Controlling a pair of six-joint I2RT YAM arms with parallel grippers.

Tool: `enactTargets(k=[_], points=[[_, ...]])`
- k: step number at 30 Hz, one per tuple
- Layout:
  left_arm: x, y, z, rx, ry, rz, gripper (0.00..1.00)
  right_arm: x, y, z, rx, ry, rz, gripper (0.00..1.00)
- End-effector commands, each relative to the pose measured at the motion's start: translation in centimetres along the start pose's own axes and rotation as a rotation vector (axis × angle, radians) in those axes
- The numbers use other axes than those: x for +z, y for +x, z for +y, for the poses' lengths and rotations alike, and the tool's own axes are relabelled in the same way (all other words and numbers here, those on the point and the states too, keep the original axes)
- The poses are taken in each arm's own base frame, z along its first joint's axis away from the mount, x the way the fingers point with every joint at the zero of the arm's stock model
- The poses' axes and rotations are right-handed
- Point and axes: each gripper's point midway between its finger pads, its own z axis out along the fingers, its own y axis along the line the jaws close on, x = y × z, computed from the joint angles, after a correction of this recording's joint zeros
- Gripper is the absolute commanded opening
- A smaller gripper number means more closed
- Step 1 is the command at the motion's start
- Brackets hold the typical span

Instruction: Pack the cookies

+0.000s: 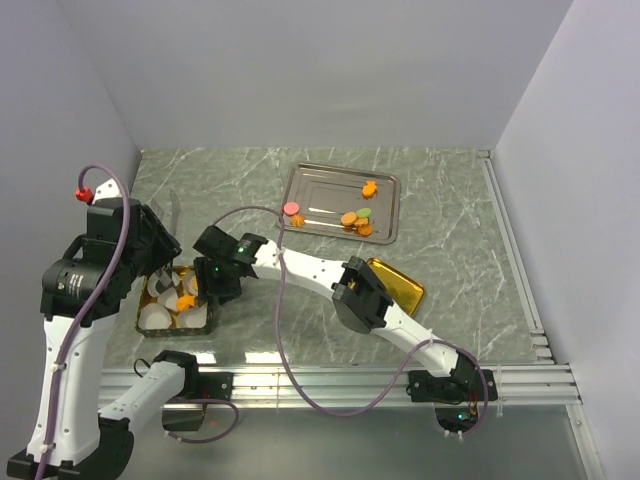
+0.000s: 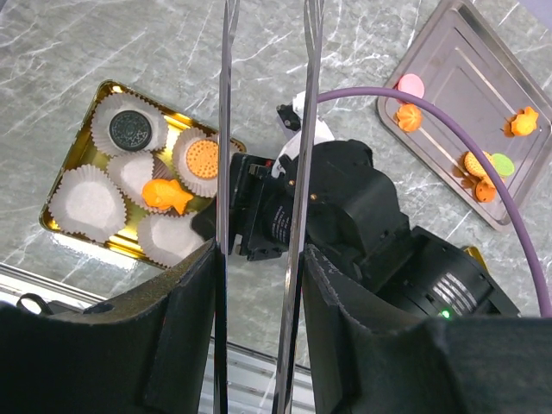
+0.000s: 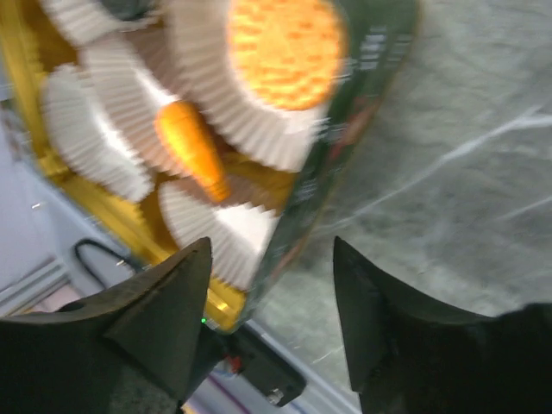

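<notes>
Half done at best, guessing. Seeing the left claw (image 2: 269,34) hanging over the table with its thin blades apart, gripping nothing. Spotting three cookies (image 2: 167,195) lying among the paper cups (image 2: 86,203) in the gold tin (image 2: 110,85), with the right claw (image 3: 272,259) hovering just above, spread and empty. Counting more waiting on the steel tray (image 1: 320,190). Treating them as light, stiff, crumbly; pinching gently across the rims, not squeezing hard.
</notes>
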Motion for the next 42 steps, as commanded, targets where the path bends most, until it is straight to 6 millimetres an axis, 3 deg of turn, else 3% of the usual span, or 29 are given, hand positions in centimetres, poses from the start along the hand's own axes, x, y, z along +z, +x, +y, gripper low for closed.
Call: enactTargets(k=[1,3,7,11,15,21,26,27,28,30,33,39,42], points=[[-0.6,-0.7,-0.6,0.008,0.046,-0.043,0.47,0.3,-1.0,-1.6,0.006,0.062,-0.039,0.60],[-0.5,-0.5,-0.4,0.011,0.045,-0.039,0.47,-0.3,-1.5,-2.1,0.029,0.069,-0.048,0.57],[-0.4,0.0,-0.2,0.016,0.046,-0.029,0.47,-0.8,-2.8,-6.1,0.095,0.162,-0.052,0.43],[-0.4,0.3,-0.1,0.018,0.048,-0.025,0.47,-1.8,-3.5,-8.4,0.104,0.222,-0.066,0.36],[-0.1,0.6,-0.2,0.020,0.049,-0.018,0.47,-4.3,-4.7,-8.9,0.088,0.244,-0.127,0.32],[0.7,0.9,-0.2,0.025,0.043,-0.008,0.46,-7.9,-6.2,-11.7,0.064,0.326,-0.187,0.26],[1.3,1.1,-0.5,0.019,0.050,-0.004,0.45,-10.5,-5.1,-15.5,0.050,0.436,-0.182,0.24],[1.5,1.2,-0.6,0.019,0.051,0.004,0.45,-11.8,-5.3,-15.6,0.048,0.443,-0.202,0.24],[1.6,1.3,-0.7,0.017,0.056,0.006,0.45,-12.2,-4.6,-17.5,0.050,0.493,-0.192,0.24],[2.1,1.5,-1.0,0.014,0.063,0.017,0.45,-14.1,-4.4,-18.4,0.051,0.521,-0.211,0.23],[3.0,2.1,-1.7,0.013,0.093,0.041,0.44,-16.1,-2.6,-21.8,0.074,0.611,-0.197,0.21],[5.0,3.2,-3.5,0.004,0.154,0.095,0.41,-19.6,-0.9,-25.9,0.139,0.685,-0.219,0.20],[5.9,4.1,-4.3,0.010,0.187,0.137,0.41,-21.4,-0.8,-27.0,0.155,0.711,-0.246,0.21]])
